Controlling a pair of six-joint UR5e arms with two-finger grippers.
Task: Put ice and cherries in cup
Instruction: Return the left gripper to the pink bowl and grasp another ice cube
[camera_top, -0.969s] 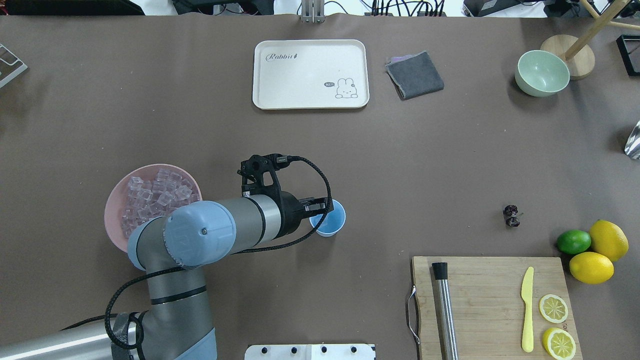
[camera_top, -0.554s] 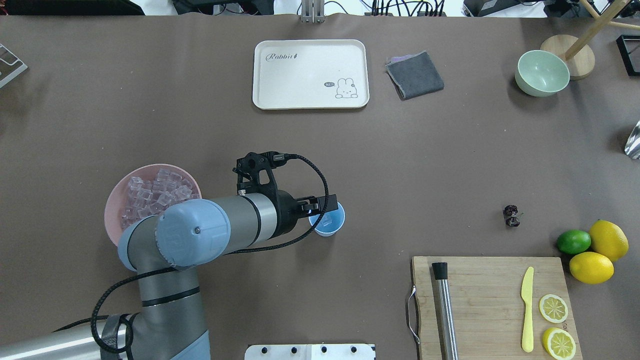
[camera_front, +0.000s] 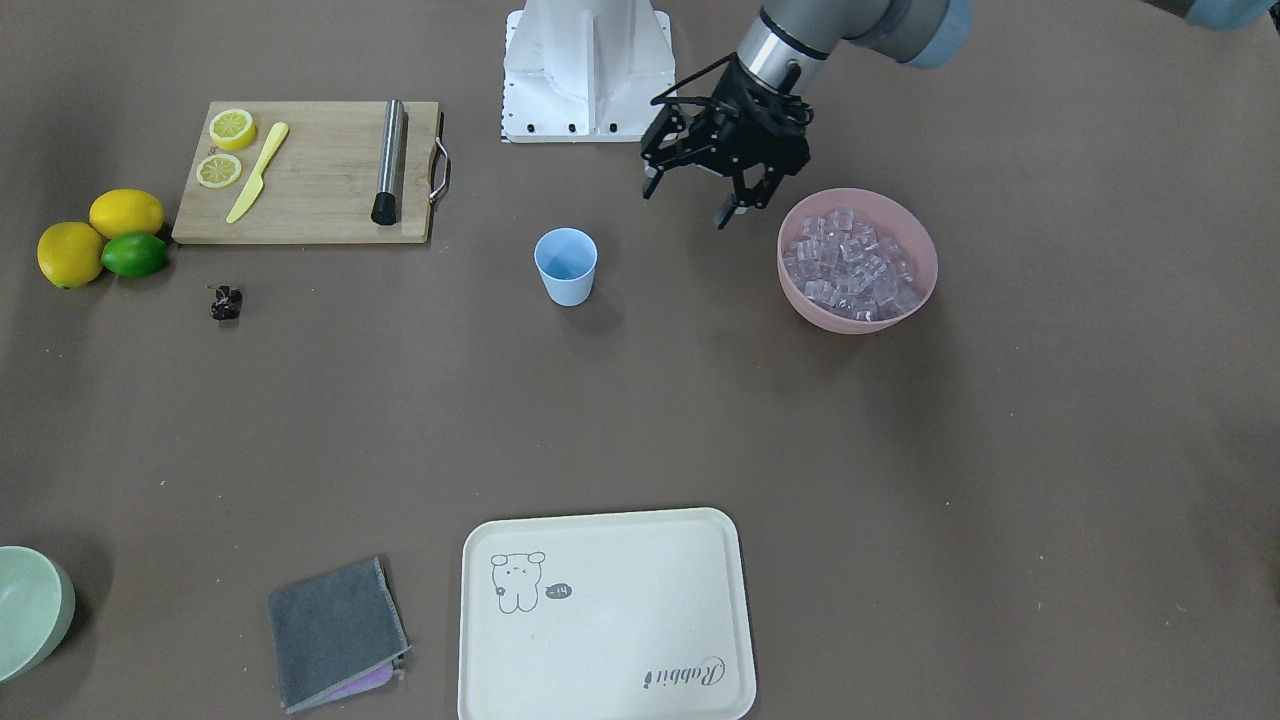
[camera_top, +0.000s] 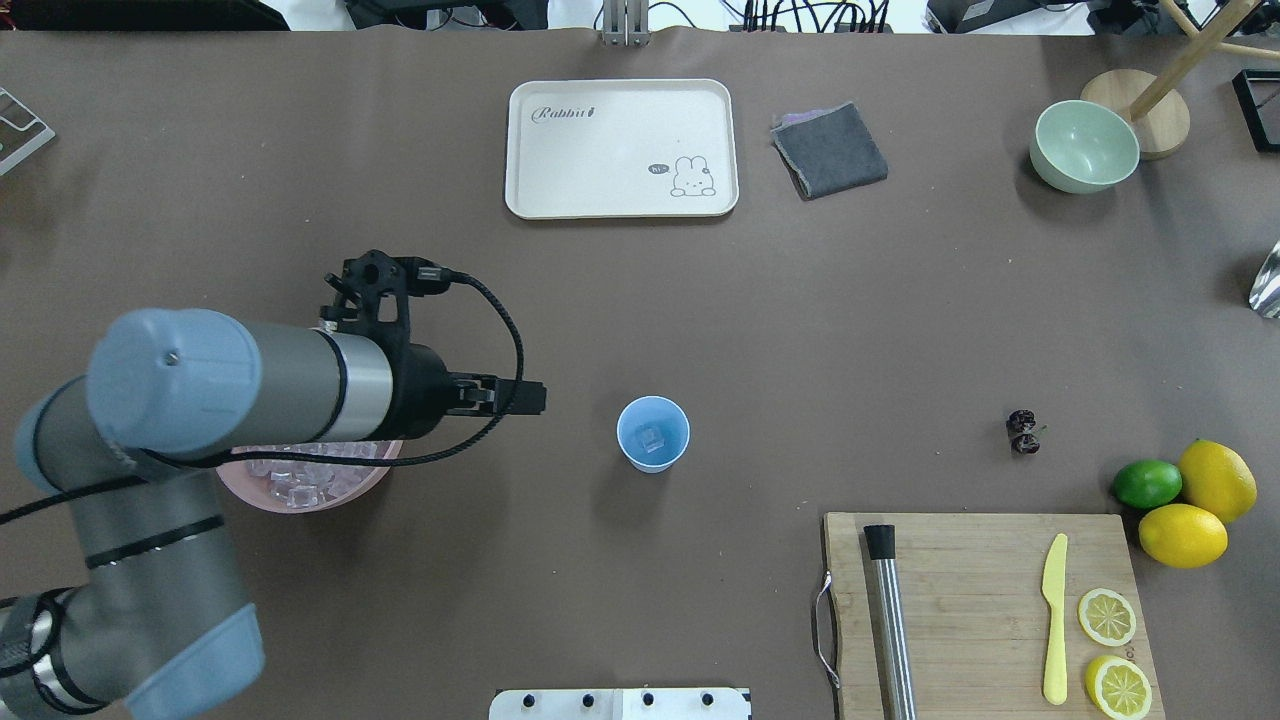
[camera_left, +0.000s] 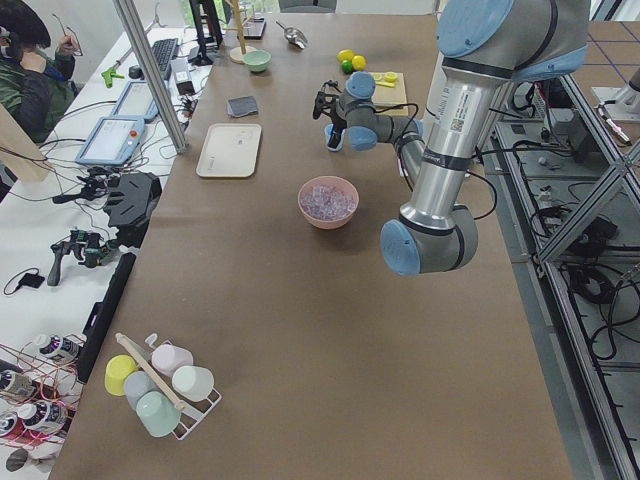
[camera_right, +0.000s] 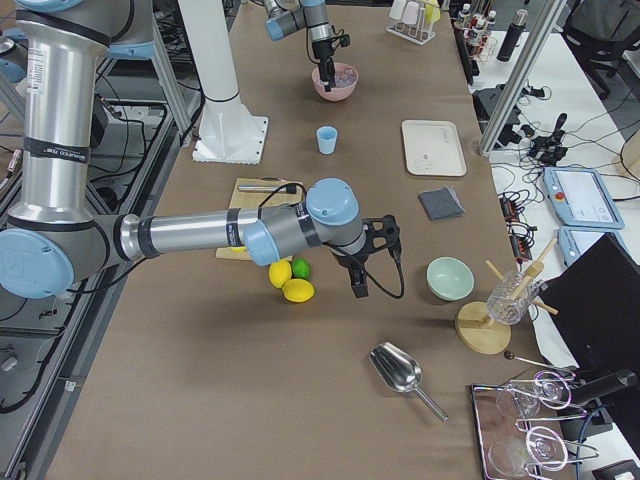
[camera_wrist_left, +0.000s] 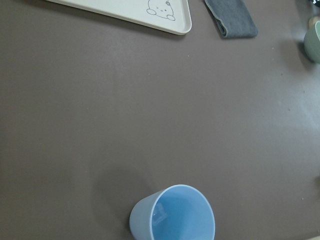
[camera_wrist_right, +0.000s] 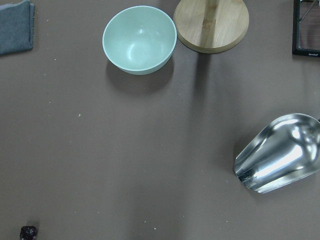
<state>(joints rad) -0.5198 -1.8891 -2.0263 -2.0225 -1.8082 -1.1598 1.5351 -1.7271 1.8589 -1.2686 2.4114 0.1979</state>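
The light blue cup (camera_top: 653, 434) stands upright mid-table with one ice cube (camera_top: 652, 437) lying in it; it also shows in the front view (camera_front: 566, 266) and the left wrist view (camera_wrist_left: 174, 214). The pink bowl (camera_front: 858, 318) holds several ice cubes (camera_front: 850, 265). My left gripper (camera_front: 685, 205) is open and empty, in the air between the cup and the bowl, close to the bowl; the overhead view (camera_top: 535, 397) shows it left of the cup. The dark cherries (camera_top: 1023, 431) lie on the table far right of the cup. My right gripper (camera_right: 358, 288) hovers near the lemons; it is empty, but I cannot tell whether it is open or closed.
A cream tray (camera_top: 620, 148), a grey cloth (camera_top: 830, 150) and a pale green bowl (camera_top: 1084, 146) sit at the far side. A cutting board (camera_top: 985, 610) holds a steel muddler, a yellow knife and lemon slices. A lime (camera_top: 1147, 483) and two lemons are beside it. A metal scoop (camera_wrist_right: 280, 155) lies at the right.
My left gripper was over the cup, opened, and an ice cube now lies in the cup. The gripper has drawn back left, toward the pink bowl.
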